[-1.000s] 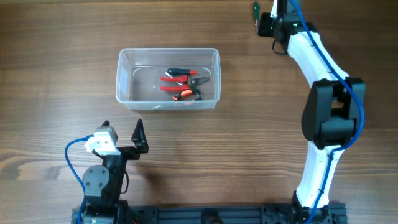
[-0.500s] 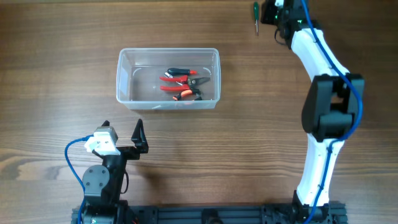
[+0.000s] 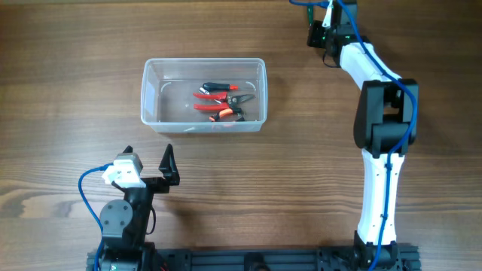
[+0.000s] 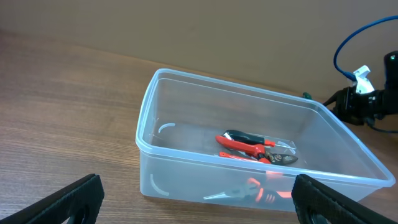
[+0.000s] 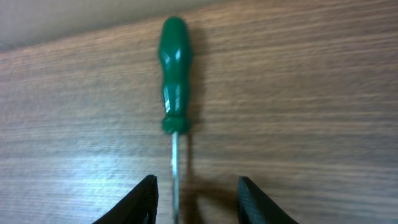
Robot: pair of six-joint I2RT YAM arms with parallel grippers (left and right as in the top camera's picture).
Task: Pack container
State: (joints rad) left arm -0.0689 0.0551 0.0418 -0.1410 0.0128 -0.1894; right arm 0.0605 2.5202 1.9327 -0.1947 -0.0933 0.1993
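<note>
1. Your right gripper [image 5: 196,193] has its fingers spread, with the green screwdriver [image 5: 173,81] shaft between them.
2. Your left gripper [image 3: 148,156] is spread wide too, facing the container [image 3: 151,102].
3. The container — clear, shallow, round-cornered — sits on the table [image 3: 286,173] well apart from the screwdriver, with red-handled pliers [image 3: 218,102] inside.

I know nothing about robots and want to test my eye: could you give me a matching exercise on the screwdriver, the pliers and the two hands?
Things:
1 green screwdriver
2 red-handled pliers
3 left hand
4 right hand

Places or states:
a inside the clear container
b open, fingers either side of the screwdriver's shaft
c lying on the bare table
d open, empty, facing the container

Pairs: 1-c, 2-a, 3-d, 4-b
</note>
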